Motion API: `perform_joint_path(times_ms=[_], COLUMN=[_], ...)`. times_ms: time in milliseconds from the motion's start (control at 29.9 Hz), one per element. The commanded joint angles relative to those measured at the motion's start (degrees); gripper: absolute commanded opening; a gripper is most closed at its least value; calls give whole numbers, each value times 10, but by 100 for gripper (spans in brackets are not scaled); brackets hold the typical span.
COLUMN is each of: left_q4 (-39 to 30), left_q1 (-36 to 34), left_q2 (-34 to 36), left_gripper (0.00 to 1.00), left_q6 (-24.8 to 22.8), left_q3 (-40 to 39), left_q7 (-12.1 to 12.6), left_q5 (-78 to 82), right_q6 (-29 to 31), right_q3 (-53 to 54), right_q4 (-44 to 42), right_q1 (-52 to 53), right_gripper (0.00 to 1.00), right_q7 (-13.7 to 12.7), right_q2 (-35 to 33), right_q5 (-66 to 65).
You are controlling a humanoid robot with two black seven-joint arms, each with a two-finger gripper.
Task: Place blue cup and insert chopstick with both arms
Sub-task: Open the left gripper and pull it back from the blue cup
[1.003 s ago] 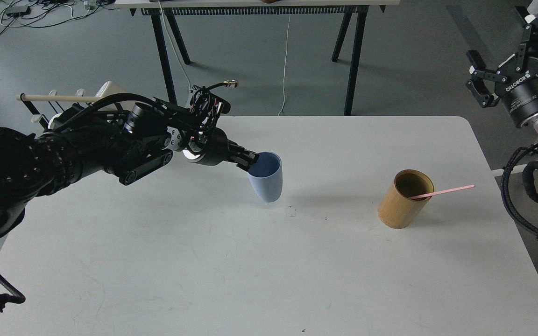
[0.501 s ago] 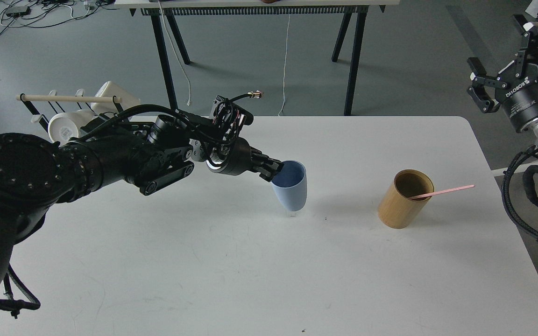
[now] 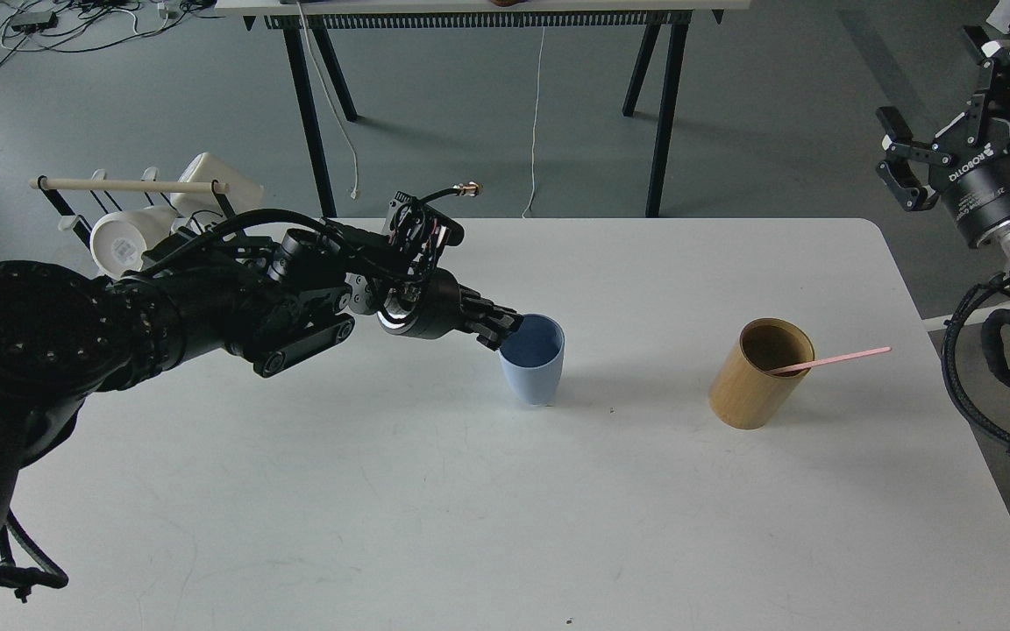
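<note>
Item: small pale blue tapered plastic cup (image 3: pixel 532 371), darker blue inside. It stood upright near the middle of the white counter (image 3: pixel 400 508), slightly toward the far edge, base apparently touching the surface.

Holder: my left gripper (image 3: pixel 501 329) pinched the cup's rim on its left side, one finger seeming to reach inside the wall.

Item: thin pink chopstick (image 3: pixel 831 359), leaning out of the tan wooden cylinder holder (image 3: pixel 755 377) toward the counter's right edge, well apart from the cup.

Idle: my right gripper (image 3: pixel 908 162) hung beyond the counter's far right corner, fingers spread, holding nothing.

Handling note: the step in hand looked like setting the cup down. I judged it best to confirm the base sat flat, then part the fingers gently and withdraw upward and leftward, so the inner finger would not drag the light cup over.

Change from half a second earlier: the cup had been tilted, its rim raised and leaning slightly left; now it was lower and upright, and my left gripper had dropped with it. Holder, chopstick and right gripper were unchanged.
</note>
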Motion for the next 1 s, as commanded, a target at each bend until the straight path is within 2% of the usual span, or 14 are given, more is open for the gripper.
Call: perform_joint_path(times_ms=[0, 100, 201, 334, 468, 535, 635, 702, 869, 936, 969], left_q4=[-4, -21, -62, -86, -110, -122, -124, -134, -210, -224, -226], left_q1=[-3, -4, -4, 24, 103, 148, 231, 281, 389, 411, 419], left_q2=[11, 23, 61, 129, 188, 209, 215, 213, 212, 210, 208], left_gripper=[35, 54, 77, 91, 95, 96, 97, 97, 97, 97, 97], left_q6=[-5, -9, -30, -96, -141, -162, -166, -171, -171, -171, -171], left_q3=[-3, -22, -86, -206, -364, -437, -550, -623, -762, -800, -813], left_q7=[0, 0, 0, 0, 0, 0, 0, 0, 0, 0, 0], left_q5=[-4, -8, -11, -37, -116, -141, -175, -188, -196, -202, -206], right_q6=[0, 0, 1, 6, -11, -45, -104, -160, -355, -415, -418], right_q3=[0, 0, -3, -31, -28, -25, -26, -30, -36, -37, -37], right_q4=[-1, 0, 4, 38, 58, 74, 90, 111, 158, 192, 208], right_q1=[0, 0, 0, 5, 8, 8, 4, -4, -65, -95, -110], right_gripper=[99, 99, 99, 99, 99, 99, 98, 98, 98, 98, 98], right_q7=[0, 0, 0, 0, 0, 0, 0, 0, 0, 0, 0], right_q2=[-1, 0, -2, -21, -76, -88, -105, -123, -164, -188, -197], right_q5=[0, 0, -4, -54, -163, -197, -241, -304, -493, -537, -548])
